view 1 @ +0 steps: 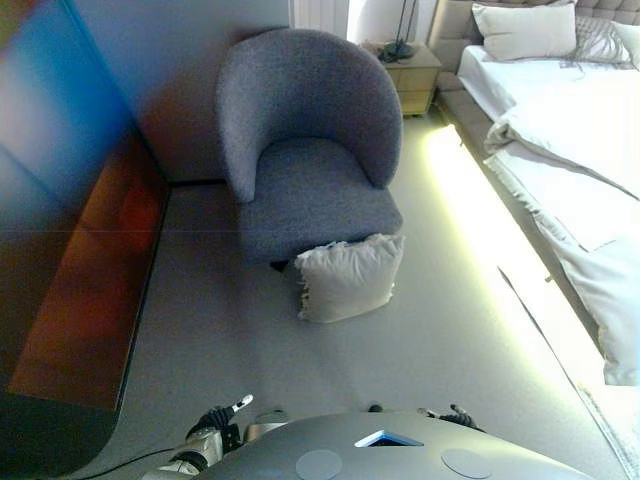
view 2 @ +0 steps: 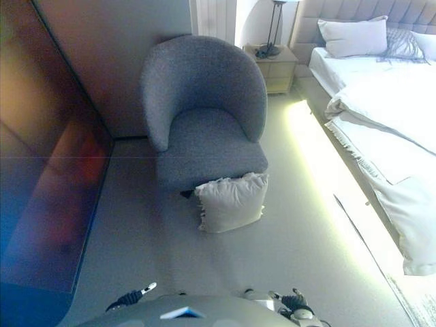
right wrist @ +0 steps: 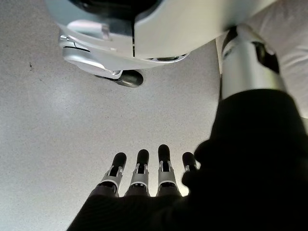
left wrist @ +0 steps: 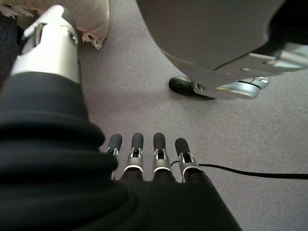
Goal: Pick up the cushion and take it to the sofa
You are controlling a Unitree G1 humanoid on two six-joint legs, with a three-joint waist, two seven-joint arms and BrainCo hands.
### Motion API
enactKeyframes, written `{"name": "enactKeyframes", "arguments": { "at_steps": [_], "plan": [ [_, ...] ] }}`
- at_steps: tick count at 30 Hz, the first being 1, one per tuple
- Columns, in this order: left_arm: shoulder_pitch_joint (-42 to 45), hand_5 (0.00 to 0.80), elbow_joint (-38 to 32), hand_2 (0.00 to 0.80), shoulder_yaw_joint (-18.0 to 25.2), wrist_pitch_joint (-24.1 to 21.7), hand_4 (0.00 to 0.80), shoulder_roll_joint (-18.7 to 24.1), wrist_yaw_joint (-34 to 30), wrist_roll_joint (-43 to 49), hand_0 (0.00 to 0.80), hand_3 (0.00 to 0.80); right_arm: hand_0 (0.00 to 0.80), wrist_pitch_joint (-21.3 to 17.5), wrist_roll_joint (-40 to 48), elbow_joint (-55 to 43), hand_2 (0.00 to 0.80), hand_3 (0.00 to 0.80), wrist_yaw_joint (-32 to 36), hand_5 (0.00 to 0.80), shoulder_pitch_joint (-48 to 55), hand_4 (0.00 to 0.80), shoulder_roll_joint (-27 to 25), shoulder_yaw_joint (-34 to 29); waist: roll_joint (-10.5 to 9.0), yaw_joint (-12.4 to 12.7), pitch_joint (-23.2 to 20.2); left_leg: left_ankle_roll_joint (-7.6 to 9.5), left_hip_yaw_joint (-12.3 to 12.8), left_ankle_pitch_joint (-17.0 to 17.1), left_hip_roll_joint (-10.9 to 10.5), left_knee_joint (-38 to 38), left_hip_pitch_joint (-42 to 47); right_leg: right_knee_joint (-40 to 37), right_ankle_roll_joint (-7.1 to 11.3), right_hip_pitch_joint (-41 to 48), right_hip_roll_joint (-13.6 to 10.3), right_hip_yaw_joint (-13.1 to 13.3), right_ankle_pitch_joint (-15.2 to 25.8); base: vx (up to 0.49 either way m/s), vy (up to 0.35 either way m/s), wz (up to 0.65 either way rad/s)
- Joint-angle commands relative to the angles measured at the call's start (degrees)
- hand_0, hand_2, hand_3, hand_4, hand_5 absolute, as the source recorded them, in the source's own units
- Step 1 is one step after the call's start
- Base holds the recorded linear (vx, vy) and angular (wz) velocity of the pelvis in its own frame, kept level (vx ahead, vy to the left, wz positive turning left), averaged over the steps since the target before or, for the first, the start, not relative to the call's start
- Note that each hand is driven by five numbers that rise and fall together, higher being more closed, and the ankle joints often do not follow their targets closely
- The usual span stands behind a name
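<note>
A pale cream cushion [view 1: 348,277] with fringed corners stands on the carpet, leaning against the front of a grey tub armchair [view 1: 310,140]. The cushion's corner [left wrist: 91,19] also shows in the left wrist view. My left hand [left wrist: 144,154] hangs low at my side with straight fingers, holding nothing. It shows at the bottom of the left eye view as well, left hand [view 1: 225,415]. My right hand [right wrist: 144,171] hangs at the other side, fingers straight and empty, well short of the cushion.
A bed [view 1: 580,130] with white covers and pillows fills the right side, with a lit strip along its base. A nightstand [view 1: 410,70] with a lamp stands behind the armchair. A dark glossy panel [view 1: 70,230] runs along the left. Grey carpet [view 1: 250,350] lies between.
</note>
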Motion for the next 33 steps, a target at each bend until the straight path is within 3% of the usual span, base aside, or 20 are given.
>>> {"name": "enactKeyframes", "arguments": {
  "at_steps": [1, 19, 30, 32, 33],
  "plan": [
    [-4.5, 0.0, 1.8, 0.0, -0.4, 0.0, 0.0, -1.3, -0.8, 0.3, 0.0, 0.0, 0.0, 0.0, -0.4, 0.4, 0.0, 0.0, -0.5, 0.0, -4.1, 0.0, 1.6, 0.8, -1.0, 0.9, 4.0, 4.82, 4.6, -5.9, -4.4, 0.4, 0.6, 0.4, 1.32, -0.9, 0.6, 1.5, -2.2, 0.0, 0.0, 0.0],
    [-5.4, 0.0, 2.8, 0.0, -0.6, 0.5, 0.0, -1.4, -0.9, 2.4, 0.0, 0.0, 0.0, -0.6, -0.4, 0.6, 0.0, 0.0, -0.9, 0.0, -3.8, 0.0, 2.1, 1.3, -1.19, 0.6, 3.8, 4.62, 4.5, -5.9, -4.5, 0.4, 0.0, 0.4, 1.69, -1.3, 0.5, 1.4, -2.0, -0.006, 0.004, 0.0],
    [-5.5, 0.0, 2.6, 0.0, 0.0, 0.4, 0.0, -1.3, 0.2, 1.9, 0.0, 0.0, 0.0, -0.3, 0.2, 0.0, 0.0, 0.0, -1.8, 0.0, -3.7, 0.0, 2.3, 1.6, -1.49, 0.2, 3.9, 5.21, 4.4, -6.3, -4.3, 0.7, 1.6, 1.7, 0.15, -0.7, 2.4, 2.1, -3.8, 0.004, -0.094, 0.0],
    [-5.8, 0.0, 2.7, 0.0, 0.5, -0.8, 0.0, -1.7, -0.1, 1.9, 0.0, 0.0, 0.0, 0.1, -0.5, -0.1, 0.0, 0.0, -1.8, 0.0, -4.4, 0.0, 2.1, 1.5, -2.38, 0.5, 4.3, 5.12, 4.5, -8.6, -5.0, 9.6, -0.8, 3.2, -0.87, -1.3, 1.6, 1.3, -4.2, -0.012, -0.132, -0.04],
    [-5.8, 0.0, 2.7, 0.0, 0.5, -0.8, 0.0, -1.7, -0.1, 1.9, 0.0, 0.0, 0.0, 0.1, -0.5, -0.1, 0.0, 0.0, -1.8, 0.0, -4.4, 0.0, 2.1, 1.5, -2.36, 0.5, 4.2, 5.12, 4.5, -8.8, -4.9, 10.0, -1.2, 3.3, -0.88, -1.4, 1.6, 1.2, -4.2, -0.036, -0.069, -0.03]
  ]
}}
